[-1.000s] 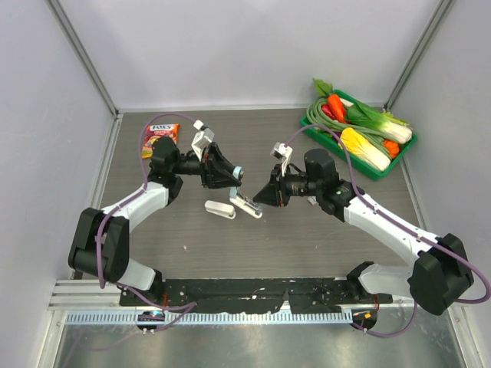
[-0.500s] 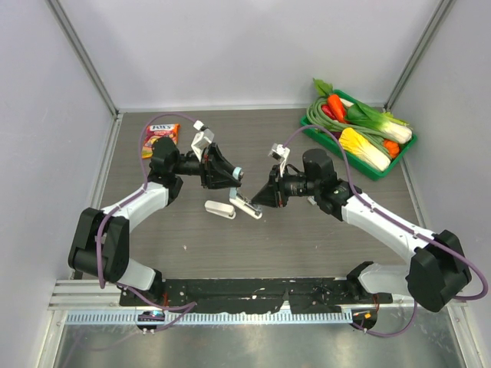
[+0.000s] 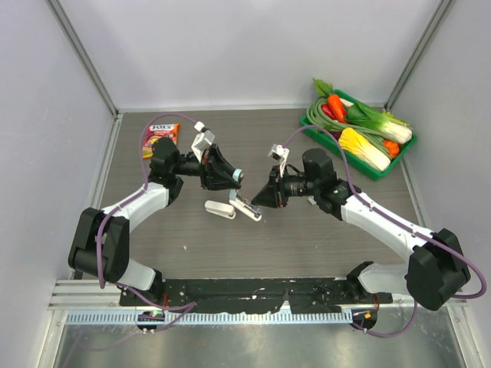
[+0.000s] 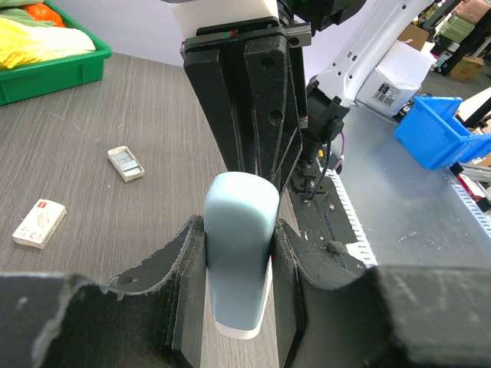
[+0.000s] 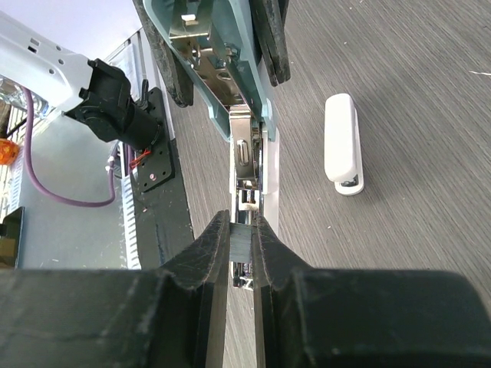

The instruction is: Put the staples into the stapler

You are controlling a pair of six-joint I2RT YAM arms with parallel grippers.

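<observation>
Tabletop [image 3: 307, 238] of dark grey wood grain fills the floor of a booth closed in by plain white walls [image 3: 253, 46] with metal posts in the corners, and a black plate and a ribbed metal rail [image 3: 253, 316] run along the near edge where both arms are bolted. At the far right corner sits a green tray [image 4: 61, 69] of toy vegetables, and at the far left lies a pink and orange snack packet [image 3: 160, 138]. Near the middle a white stapler [image 3: 220, 208] lies flat on the wood. Just above it the left gripper [image 4: 238, 261] is clenched around the body of a light blue stapler [image 4: 239, 222], which is swung open so that its metal arm reaches out toward the other arm. The right gripper [image 5: 242, 230] has its fingers pinched tight on a small grey strip of staples over that metal arm. In the left wrist view a small cream box with a red mark lies flat on the bare table, apart from both grippers, and near it lies a small open box [image 4: 125, 162]. Beyond the table edge a blue bin [image 4: 430, 130] shows.
</observation>
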